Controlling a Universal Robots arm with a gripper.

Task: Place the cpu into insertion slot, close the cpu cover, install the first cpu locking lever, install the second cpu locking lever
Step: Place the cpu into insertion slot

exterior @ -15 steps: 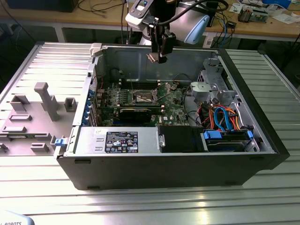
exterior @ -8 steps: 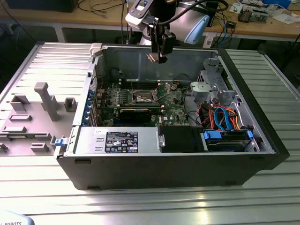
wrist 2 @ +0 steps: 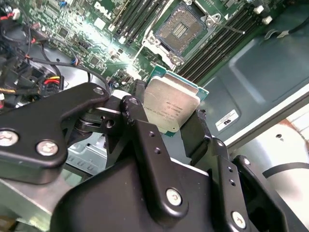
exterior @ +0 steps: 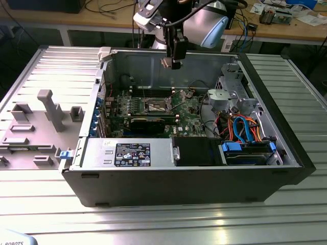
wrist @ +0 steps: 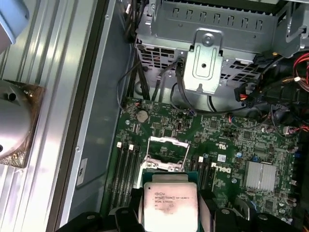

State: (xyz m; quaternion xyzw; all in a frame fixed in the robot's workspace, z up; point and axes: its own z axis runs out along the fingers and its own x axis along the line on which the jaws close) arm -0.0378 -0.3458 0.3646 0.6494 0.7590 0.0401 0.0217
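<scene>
cpu (wrist 2: 170, 104), flat silvery square, between matte black gripper (wrist 2: 169, 118) jaws

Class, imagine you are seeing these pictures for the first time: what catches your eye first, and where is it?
The silvery cpu stands out, held by the black gripper above the green motherboard. Beyond it in both wrist views lies the insertion slot, open with nothing in it. In the exterior view the gripper hangs over an open black computer case, with bright blue and orange cables at the exterior view's right.
</scene>
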